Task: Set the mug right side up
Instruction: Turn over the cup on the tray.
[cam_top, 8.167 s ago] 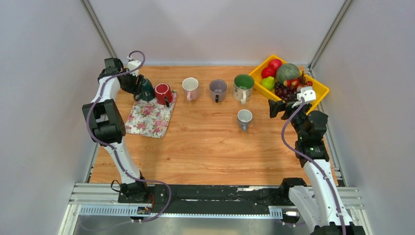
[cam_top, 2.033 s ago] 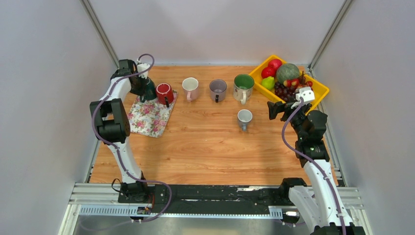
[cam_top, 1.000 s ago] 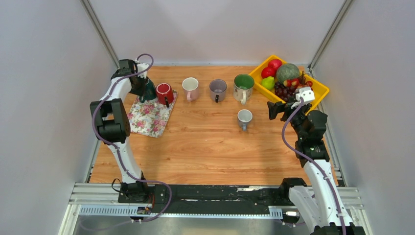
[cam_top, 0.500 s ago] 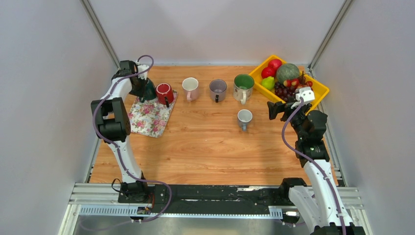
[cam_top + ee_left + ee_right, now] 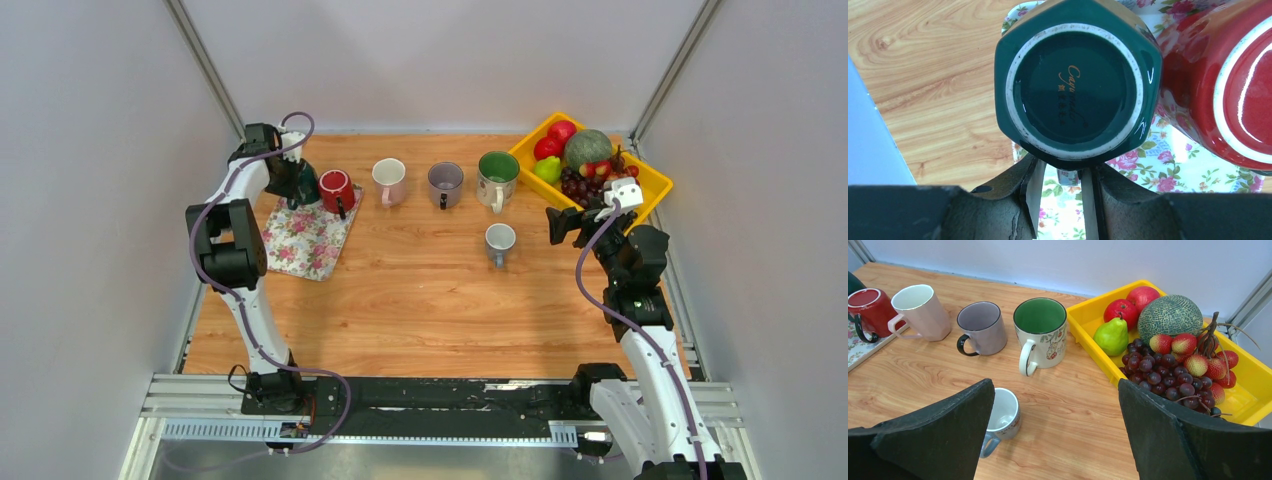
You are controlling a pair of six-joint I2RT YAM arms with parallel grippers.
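Dark green mug [image 5: 1073,95], base-up at the floral mat [image 5: 1148,200] edge beside the red mug [image 5: 1218,85], has its handle between the left gripper's part-open fingers; right gripper [image 5: 1055,385] gapes wide, empty.

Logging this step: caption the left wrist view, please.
Left hand straddles the upside-down green mug's handle, beside a red mug on a flowered cloth.

The red mug [image 5: 1218,90] crowds the right side of the green mug [image 5: 1073,95]; bare table [image 5: 923,75] lies open leftward.
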